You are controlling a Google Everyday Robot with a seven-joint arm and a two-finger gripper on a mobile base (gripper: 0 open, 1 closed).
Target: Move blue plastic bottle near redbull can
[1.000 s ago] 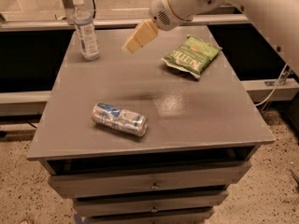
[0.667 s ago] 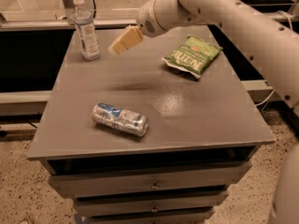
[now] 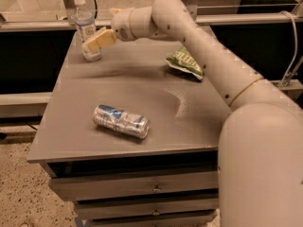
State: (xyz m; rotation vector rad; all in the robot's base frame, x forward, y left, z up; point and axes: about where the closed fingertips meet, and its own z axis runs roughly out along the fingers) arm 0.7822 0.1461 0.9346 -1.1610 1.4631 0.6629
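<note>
Now, your end effector [image 3: 99, 39], spread wide open, crowds the upright bottle [image 3: 84, 20]; a sideways nudge could tip it off the counter [image 3: 142, 86].

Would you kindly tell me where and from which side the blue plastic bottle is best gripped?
Grip the blue plastic bottle around its straight mid-body, coming in level from the chip bag side, where the gripper hovers right beside it. It stands upright at the table's far corner, so its round wall probably suits a sideways hold better than the narrow cap.
</note>
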